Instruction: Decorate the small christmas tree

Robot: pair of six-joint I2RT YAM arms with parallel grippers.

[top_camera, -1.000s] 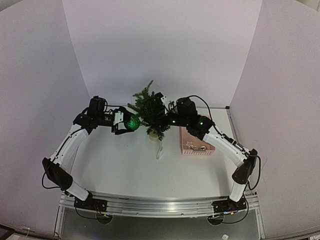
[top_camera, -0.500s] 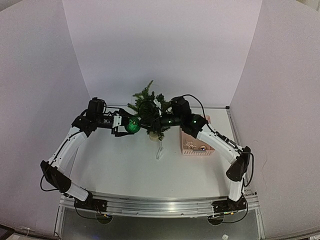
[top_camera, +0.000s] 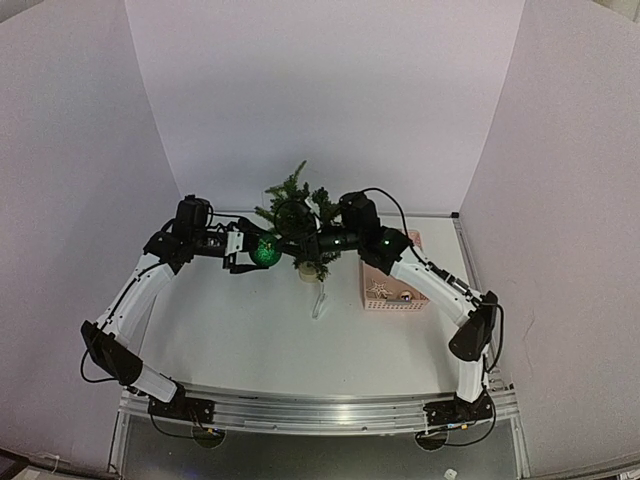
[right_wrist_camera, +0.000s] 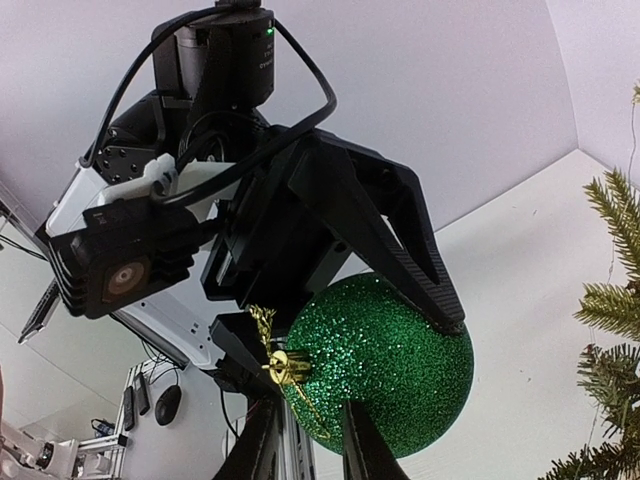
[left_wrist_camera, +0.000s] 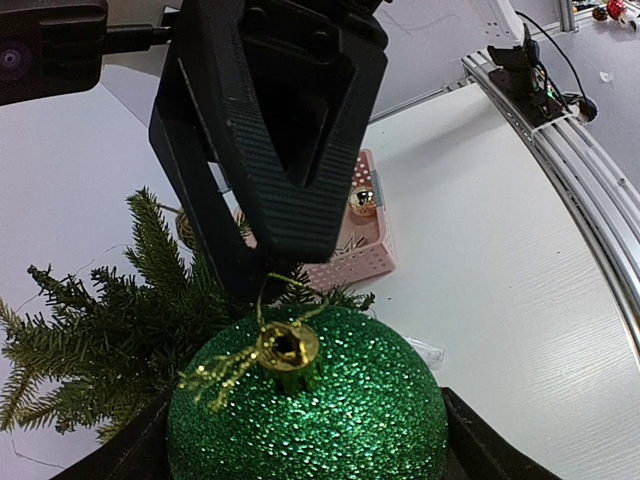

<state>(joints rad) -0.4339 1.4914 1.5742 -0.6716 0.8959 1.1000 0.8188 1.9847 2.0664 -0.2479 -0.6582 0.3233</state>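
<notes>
The small christmas tree [top_camera: 293, 212] stands at the back middle of the table; its branches also show in the left wrist view [left_wrist_camera: 110, 335] and the right wrist view [right_wrist_camera: 612, 370]. My left gripper [top_camera: 262, 252] [left_wrist_camera: 305, 440] is shut on a green glitter ball [top_camera: 265, 251] [left_wrist_camera: 310, 405] [right_wrist_camera: 385, 365], held just left of the tree. A gold cap [left_wrist_camera: 287, 348] [right_wrist_camera: 285, 367] with a gold thread loop points toward my right gripper [top_camera: 296, 244] [right_wrist_camera: 312, 445]. Its two fingers stand a narrow gap apart on either side of the thread, without clearly touching it.
A pink basket [top_camera: 392, 287] [left_wrist_camera: 362, 250] with gold ornaments sits right of the tree, under my right arm. A small clear plastic piece [top_camera: 320, 301] lies on the table in front of the tree's pale base [top_camera: 308, 270]. White walls enclose the table.
My right gripper has moved left past the tree to the ball's gold cap, and its jaws have narrowed a lot. The left gripper with the ball shifted slightly right, then held still.
</notes>
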